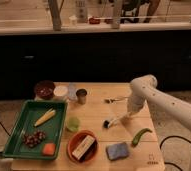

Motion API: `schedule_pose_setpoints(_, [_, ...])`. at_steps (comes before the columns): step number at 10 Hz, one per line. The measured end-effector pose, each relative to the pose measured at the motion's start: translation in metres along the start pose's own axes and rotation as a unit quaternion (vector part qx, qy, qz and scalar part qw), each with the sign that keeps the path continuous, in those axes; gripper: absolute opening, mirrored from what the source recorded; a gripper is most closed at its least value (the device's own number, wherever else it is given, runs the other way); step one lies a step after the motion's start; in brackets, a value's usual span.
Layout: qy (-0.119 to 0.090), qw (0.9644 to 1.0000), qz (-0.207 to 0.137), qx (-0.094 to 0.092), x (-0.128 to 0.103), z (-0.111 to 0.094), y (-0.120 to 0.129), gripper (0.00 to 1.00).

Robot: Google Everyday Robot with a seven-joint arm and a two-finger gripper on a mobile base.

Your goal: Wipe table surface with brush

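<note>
- Wiping is the step in hand: the brush [115, 120] lies slanted on the table surface [96, 112], dark head low and to the left, white handle rising to the right toward the arm.
- Gripper [127, 114]: at the end of the white arm [144, 92], low over the right-centre of the table surface and at the handle's upper end. It seems to be clamped on the brush, though the fingers are too small here to be sure.
- Brush head: appears to touch the wood between the orange bowl [83, 146] and the green pepper [141, 135], apart from both.
- Near edge: a blue sponge [117, 150] lies just right of the orange bowl.
- Left side: a green tray [19, 130] holds food; a small green cup [73, 123] stands just beside its right wall.
- Far edge: a dark bowl [44, 89], a white cup [61, 92] and a metal cup [81, 95] stand in a row; a small utensil [116, 100] lies to their right.
- Next move, as judged: keep the bristles pressed down and sweep across bare wood in the open middle, steering clear of the green cup, the orange bowl and the green pepper.
</note>
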Motion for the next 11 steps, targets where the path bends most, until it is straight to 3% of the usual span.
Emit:
schedule_pose_setpoints(3, [0.000, 0.9998, 0.020, 0.007, 0.031, -0.006, -0.009, 0.02])
schedule_pose_setpoints(5, [-0.009, 0.9997, 0.023, 0.008, 0.026, -0.007, -0.023, 0.02])
schedule_pose_setpoints(6, [-0.015, 0.9996, 0.024, 0.008, 0.018, -0.008, -0.030, 0.02])
schedule_pose_setpoints(9, [-0.038, 0.9988, 0.030, 0.001, -0.036, -0.005, -0.059, 0.02])
schedule_pose_setpoints(11, [-0.051, 0.9974, 0.048, -0.018, -0.071, 0.004, -0.069, 0.02])
